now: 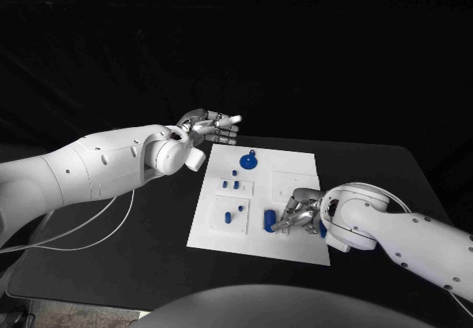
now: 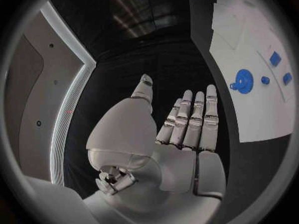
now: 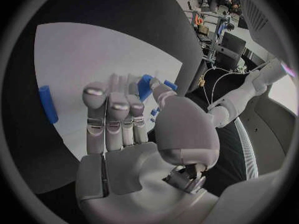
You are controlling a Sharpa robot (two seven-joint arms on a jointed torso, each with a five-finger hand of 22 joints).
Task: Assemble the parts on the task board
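Left hand (image 1: 209,128) raised off task board's (image 1: 296,174) far-left corner, fingers straight, holding nothing | right hand (image 1: 301,214) raised over board's near-right, fingertips clear of blue part (image 1: 270,220); grasp unclear | round part (image 1: 249,162) far end.

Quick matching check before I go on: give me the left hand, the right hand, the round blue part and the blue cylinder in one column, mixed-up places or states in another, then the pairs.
Things:
1. left hand
2. right hand
3. round blue part
4. blue cylinder

Places or states:
A. lies on the task board lower than the right hand's fingers
B. empty, fingers straight, beyond the board's far left corner
C. lies near the board's far edge
D. raised over the board's near right part, fingers bent over it

Pairs: 1-B, 2-D, 3-C, 4-A
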